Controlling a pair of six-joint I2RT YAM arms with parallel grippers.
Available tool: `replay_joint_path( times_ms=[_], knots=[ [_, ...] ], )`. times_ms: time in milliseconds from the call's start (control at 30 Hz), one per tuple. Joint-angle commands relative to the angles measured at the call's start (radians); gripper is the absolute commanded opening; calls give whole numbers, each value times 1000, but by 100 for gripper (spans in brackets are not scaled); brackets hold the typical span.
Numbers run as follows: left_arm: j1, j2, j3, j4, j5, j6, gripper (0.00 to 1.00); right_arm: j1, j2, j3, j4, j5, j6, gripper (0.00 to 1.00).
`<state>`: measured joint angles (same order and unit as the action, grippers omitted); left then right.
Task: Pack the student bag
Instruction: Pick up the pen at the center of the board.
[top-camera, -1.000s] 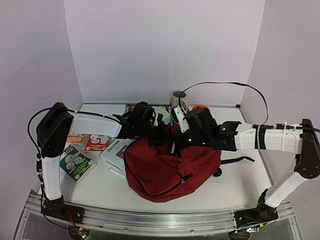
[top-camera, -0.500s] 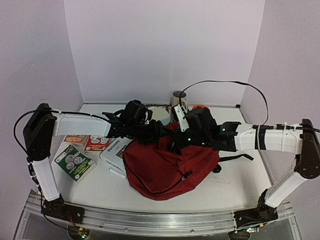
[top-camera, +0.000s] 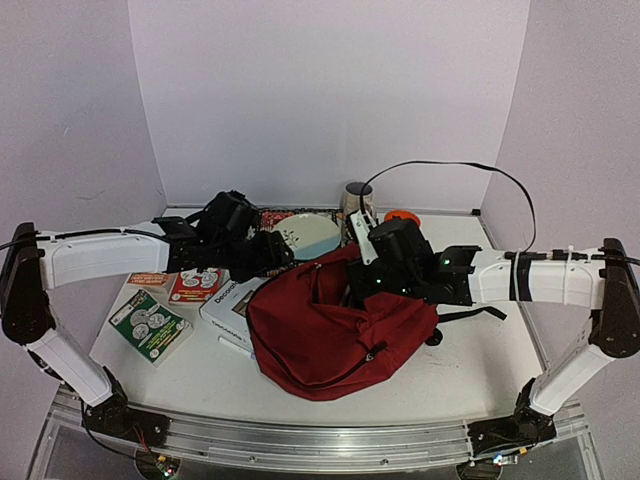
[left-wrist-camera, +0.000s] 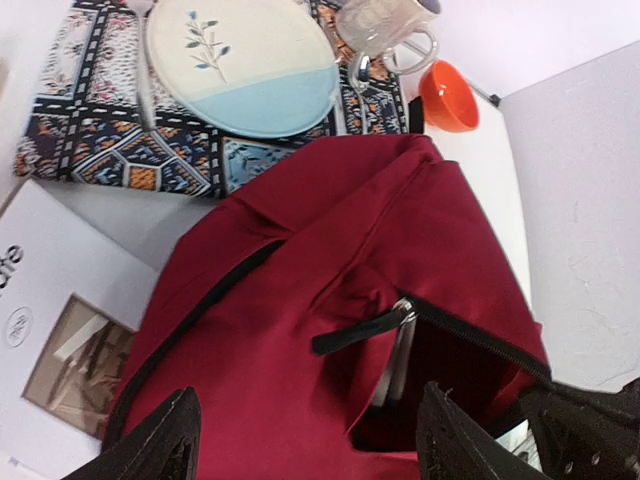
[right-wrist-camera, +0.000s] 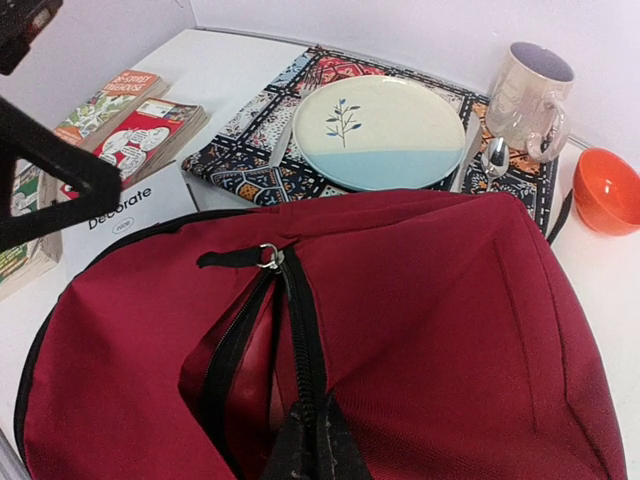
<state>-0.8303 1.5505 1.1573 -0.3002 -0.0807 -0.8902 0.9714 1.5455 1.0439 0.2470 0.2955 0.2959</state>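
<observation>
The student bag (top-camera: 330, 335) is a dark-red backpack lying in the middle of the table, its main zipper partly open with a black pull tab (right-wrist-camera: 228, 258). My right gripper (right-wrist-camera: 315, 445) is shut on the black zipper edge of the bag's opening and holds it up; in the top view it (top-camera: 365, 288) sits over the bag's upper right. My left gripper (left-wrist-camera: 310, 445) is open and empty, hovering just above the bag's opening near the pull tab (left-wrist-camera: 360, 330). In the top view it (top-camera: 282, 255) is at the bag's upper left edge.
A blue-and-cream plate (top-camera: 308, 232) lies on a patterned placemat (left-wrist-camera: 90, 140) behind the bag, with a mug (top-camera: 355, 197), a spoon (right-wrist-camera: 495, 157) and an orange bowl (top-camera: 402, 216). A white book (top-camera: 228, 300) and several smaller books (top-camera: 150, 325) lie to the left.
</observation>
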Motion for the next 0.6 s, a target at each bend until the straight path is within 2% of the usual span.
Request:
replay_joint_path(
  times_ms=[0, 200, 567],
  knots=[
    [0, -107, -41, -155, -109, -5, 77, 5, -58, -18, -11, 91, -13, 0],
    [10, -195, -144, -254, -151, -99, 77, 0, -68, -25, -23, 139, -38, 0],
    [16, -283, -335, -305, -97, -245, 73, -7, -90, -45, -27, 158, -49, 0]
  ],
)
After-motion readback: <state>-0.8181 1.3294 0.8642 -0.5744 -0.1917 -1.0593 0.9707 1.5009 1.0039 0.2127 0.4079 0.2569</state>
